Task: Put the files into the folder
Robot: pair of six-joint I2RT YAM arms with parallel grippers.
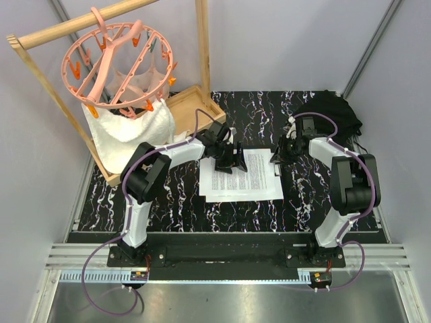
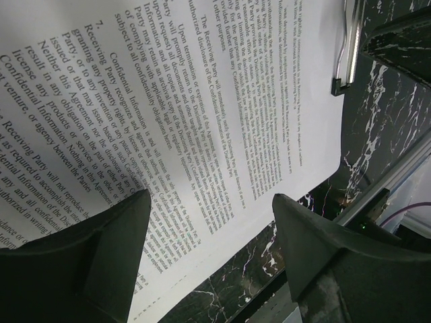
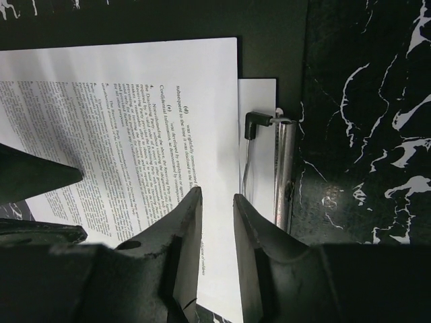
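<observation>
Top external, left jaws wide apart over files (image 1: pixel 249 185), right jaws slightly parted

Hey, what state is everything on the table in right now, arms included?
files, lying flat on the folder, sheets slightly staggered
folder, lying flat under the files
clip, beside the files' edge; pinning unclear
left gripper, open above the files
right gripper, narrowly open by the clip

Black marbled table (image 1: pixel 168 208), folder (image 3: pixel 269 40) with files (image 1: pixel 249 185), wooden rack (image 1: pixel 202 47), black cloth bundle (image 1: pixel 337 111)
</observation>
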